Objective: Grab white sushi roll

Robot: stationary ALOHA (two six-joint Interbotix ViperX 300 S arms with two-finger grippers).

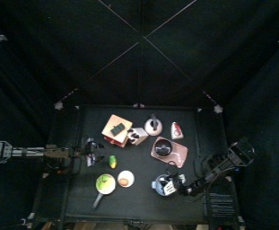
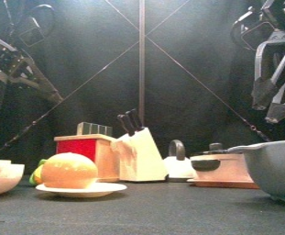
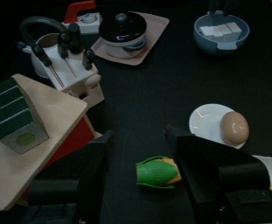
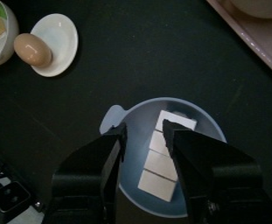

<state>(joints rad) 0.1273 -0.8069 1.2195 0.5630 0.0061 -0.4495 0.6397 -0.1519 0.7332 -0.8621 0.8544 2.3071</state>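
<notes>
Right hand: spread wide, hanging just above the blue-grey bowl, pinching nothing.
White sushi roll: white blocks in a row lying inside that bowl, showing between the two jaws, untouched as far as I can tell.
Bowl's place: near the front right of the surface.
Nearby: a white plate holding a tan egg-like piece, well apart from the bowl.
Left hand: spread, over a green-and-yellow item at the surface's left side.
</notes>
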